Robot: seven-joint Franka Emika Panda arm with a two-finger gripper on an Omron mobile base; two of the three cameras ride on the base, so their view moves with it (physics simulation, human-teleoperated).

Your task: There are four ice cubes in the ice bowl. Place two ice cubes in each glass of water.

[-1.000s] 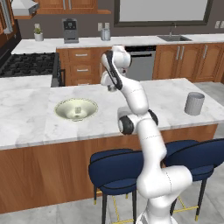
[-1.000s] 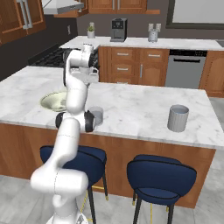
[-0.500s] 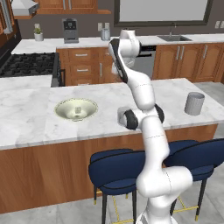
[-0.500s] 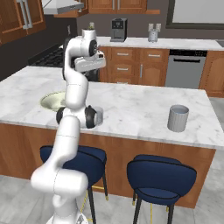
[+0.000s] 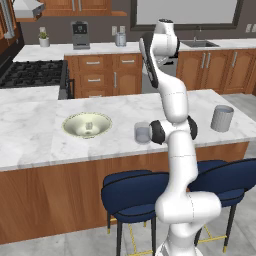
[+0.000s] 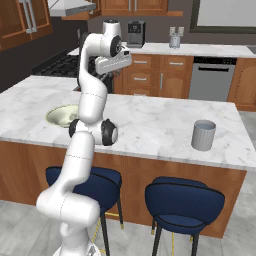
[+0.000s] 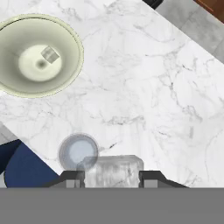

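My gripper (image 7: 111, 177) is shut on one pale, translucent ice cube (image 7: 113, 167), held high above the marble counter. Below it and a little left is the nearer glass of water (image 7: 78, 152), seen from above; the held cube overlaps its rim in the picture. That glass (image 5: 142, 133) stands close by the arm's elbow. The ice bowl (image 7: 70, 35) lies at the upper left with one ice cube (image 7: 50, 54) in it. The bowl (image 5: 75, 125) sits left of the arm, a cube (image 5: 89, 126) showing inside. The second glass of water (image 5: 222, 118) (image 6: 204, 135) stands far right.
The marble island (image 5: 35, 145) has two blue stools (image 6: 182, 200) along its near edge. A stove (image 5: 30, 75) stands behind on the left, and back cabinets with a coffee machine (image 5: 80, 35) and a sink (image 5: 200, 44) lie beyond.
The arm has risen and swung to the right, from the bowl's side toward the nearer glass. The bowl and both glasses have stayed put.
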